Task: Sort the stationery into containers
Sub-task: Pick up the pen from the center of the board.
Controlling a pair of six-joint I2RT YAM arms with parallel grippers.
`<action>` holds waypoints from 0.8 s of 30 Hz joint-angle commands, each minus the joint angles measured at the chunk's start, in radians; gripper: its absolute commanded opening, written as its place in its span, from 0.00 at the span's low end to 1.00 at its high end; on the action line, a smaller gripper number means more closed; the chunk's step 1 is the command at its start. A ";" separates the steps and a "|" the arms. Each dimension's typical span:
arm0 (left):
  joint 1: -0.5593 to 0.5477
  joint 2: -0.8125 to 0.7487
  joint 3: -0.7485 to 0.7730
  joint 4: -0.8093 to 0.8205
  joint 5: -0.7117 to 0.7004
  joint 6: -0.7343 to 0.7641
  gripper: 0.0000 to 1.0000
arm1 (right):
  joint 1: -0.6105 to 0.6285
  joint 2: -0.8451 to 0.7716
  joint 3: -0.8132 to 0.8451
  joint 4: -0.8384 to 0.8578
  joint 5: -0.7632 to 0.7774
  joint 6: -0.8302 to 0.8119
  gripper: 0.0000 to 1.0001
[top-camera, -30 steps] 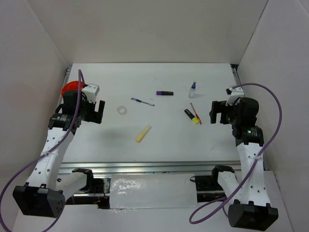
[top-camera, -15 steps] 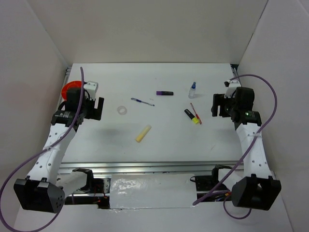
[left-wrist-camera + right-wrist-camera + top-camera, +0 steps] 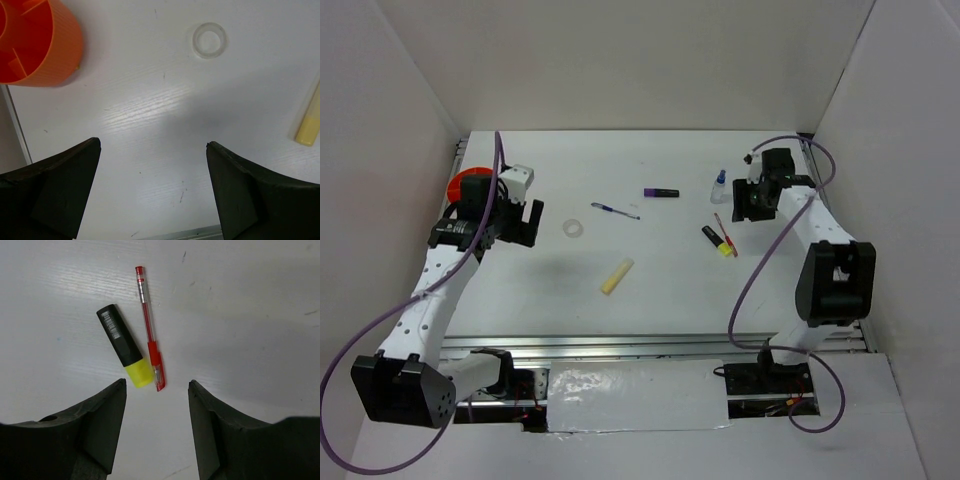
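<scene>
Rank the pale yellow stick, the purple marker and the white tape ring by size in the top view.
Largest, nearly alike: pale yellow stick and purple marker, the stick perhaps slightly bigger.
Smallest: white tape ring.

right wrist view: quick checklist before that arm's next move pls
1. Right gripper open and empty: ok.
2. Red pen lined up with the gap: ok, in this view its near end lies between the fingertips.
3. Highlighter clear of it: not ok, the two lie close side by side; whether they touch cannot be told.
4. Bottle clear of that gripper: cannot tell, the top view shows them close together.
5. Cup upright, mouth free: ok.
6. Left gripper open and empty, over on the cup's side: ok.
</scene>
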 commanded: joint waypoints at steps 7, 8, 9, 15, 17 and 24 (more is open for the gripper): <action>-0.002 -0.036 -0.015 0.035 0.083 0.045 0.99 | 0.083 0.239 0.155 -0.036 0.016 0.028 0.59; -0.001 -0.032 -0.013 0.033 0.083 0.047 0.99 | 0.091 0.253 0.166 -0.033 0.025 0.028 0.59; -0.001 -0.020 -0.015 0.035 0.081 0.047 0.99 | 0.106 0.264 0.172 -0.033 0.045 0.026 0.58; 0.001 -0.003 -0.022 0.053 0.077 0.041 0.99 | 0.132 0.354 0.218 -0.049 0.107 0.020 0.54; -0.001 -0.001 -0.022 0.059 0.074 0.038 0.99 | 0.131 0.379 0.232 -0.055 0.119 0.017 0.52; 0.001 0.011 -0.016 0.073 0.083 0.030 0.99 | 0.132 0.417 0.249 -0.064 0.151 0.006 0.48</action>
